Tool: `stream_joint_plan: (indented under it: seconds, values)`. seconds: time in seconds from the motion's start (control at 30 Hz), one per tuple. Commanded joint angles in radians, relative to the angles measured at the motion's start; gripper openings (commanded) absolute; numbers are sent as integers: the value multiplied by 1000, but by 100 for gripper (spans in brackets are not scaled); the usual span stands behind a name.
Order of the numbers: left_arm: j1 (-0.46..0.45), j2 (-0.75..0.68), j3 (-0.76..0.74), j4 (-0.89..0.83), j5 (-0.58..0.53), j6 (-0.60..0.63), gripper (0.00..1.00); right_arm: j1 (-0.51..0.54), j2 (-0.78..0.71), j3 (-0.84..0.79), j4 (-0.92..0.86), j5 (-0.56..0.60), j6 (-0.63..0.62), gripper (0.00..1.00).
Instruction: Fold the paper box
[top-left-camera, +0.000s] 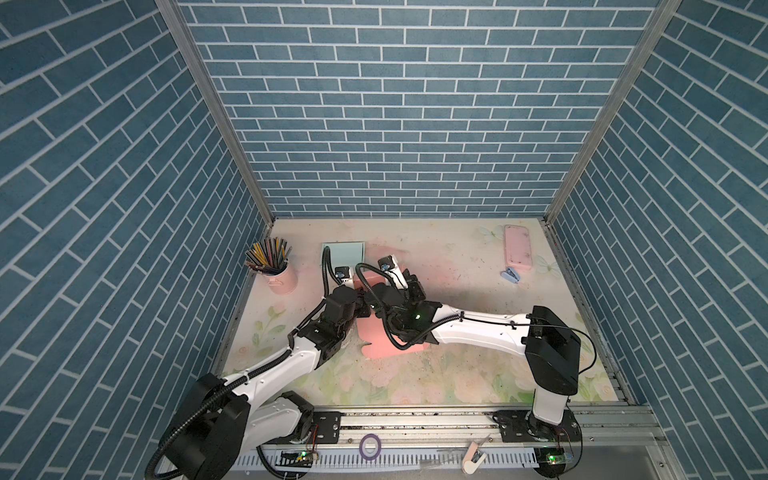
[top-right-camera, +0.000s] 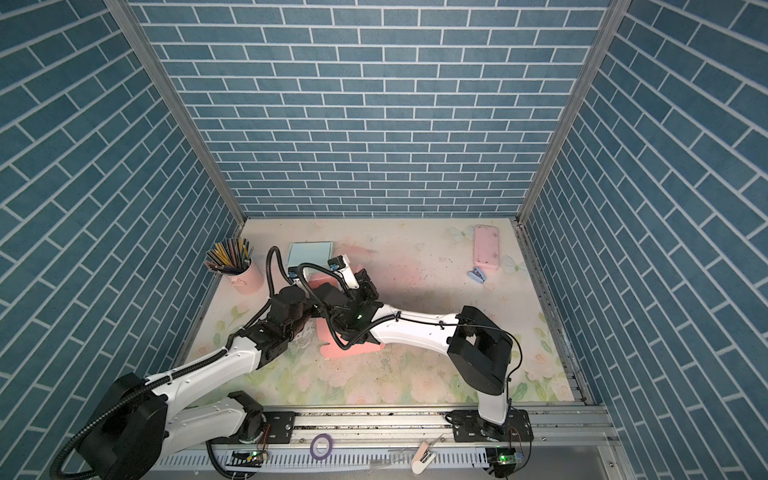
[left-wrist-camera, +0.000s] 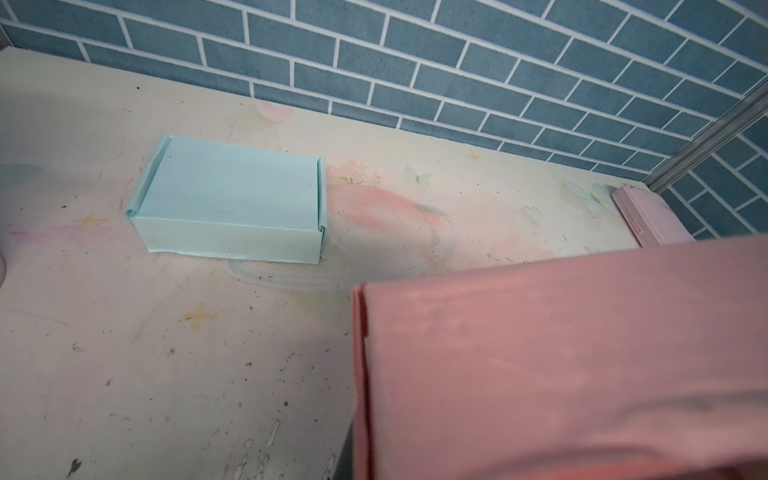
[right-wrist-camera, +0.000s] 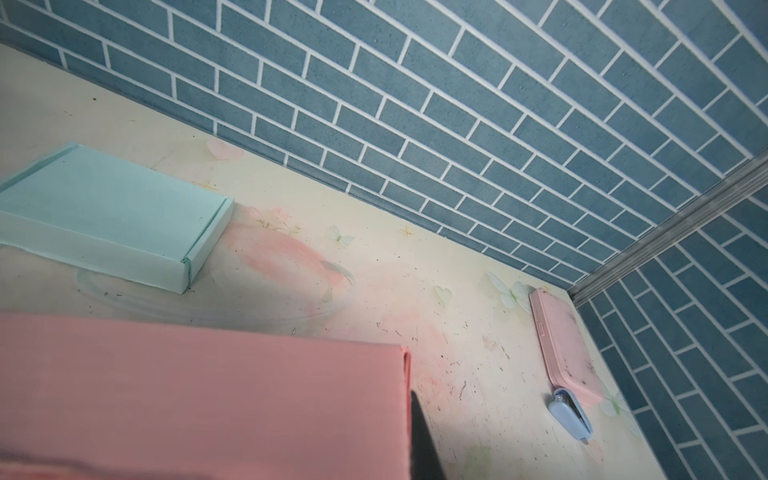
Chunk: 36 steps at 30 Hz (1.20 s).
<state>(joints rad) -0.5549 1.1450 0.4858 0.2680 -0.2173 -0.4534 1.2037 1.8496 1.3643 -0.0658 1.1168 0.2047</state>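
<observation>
Pink paper box (left-wrist-camera: 561, 353) fills 2 wrist views, teal box (left-wrist-camera: 232, 199) beyond.

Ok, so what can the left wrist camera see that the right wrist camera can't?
Only the left wrist view shows the whole mint box, both ends included. Only the right wrist view shows the little blue stapler and the whole pink case that lies by it; that view cuts off one end of the mint box. Both show the mint box, the pink paper box up close, at least a bit of the pink case, the flowery table and the blue brick wall.
</observation>
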Motion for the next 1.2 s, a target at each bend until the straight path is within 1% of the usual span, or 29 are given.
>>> stream_joint_plan:
  seconds: [0.0,0.1,0.17,0.2,0.23,0.33,0.57,0.63,0.73,0.83,0.87,0.97,1.0,1.07,1.13,1.17]
  values:
    - [-5,-3,24,21,5,25,0,4,13,-1,-7,30,-84,0]
    - [-5,-6,25,19,1,25,0,6,-2,-17,6,15,-89,1]
    - [-5,-7,26,18,-2,25,0,10,-18,-39,20,17,-88,22]
    - [-4,-6,27,18,-2,25,0,12,-28,-54,37,14,-89,28]
    - [-5,-5,26,18,-4,24,0,13,-39,-71,52,8,-89,33]
    - [-4,-1,32,13,-11,20,0,13,-60,-94,55,4,-64,39]
    - [-5,2,36,4,-25,0,0,14,-91,-145,36,5,28,40]
    - [-4,2,35,2,-28,-7,0,14,-114,-172,43,0,67,36]
    - [-4,2,35,9,-27,-18,0,15,-136,-206,75,-14,83,22]
    - [-4,2,36,13,-26,-27,0,8,-127,-197,72,-8,91,2]
    - [-4,1,36,13,-24,-32,0,6,-128,-200,78,-11,102,0]
    - [-4,-8,38,12,-21,-38,0,1,-135,-206,87,-16,106,0]
    - [-4,-9,39,8,-22,-38,0,1,-137,-206,82,-14,105,4]
    - [-4,-14,40,3,-26,-39,0,3,-146,-217,94,-14,106,18]
    - [-4,-19,39,1,-29,-39,0,2,-150,-233,107,-15,107,26]
    - [-4,-20,40,-4,-32,-41,0,1,-148,-237,107,-16,110,27]
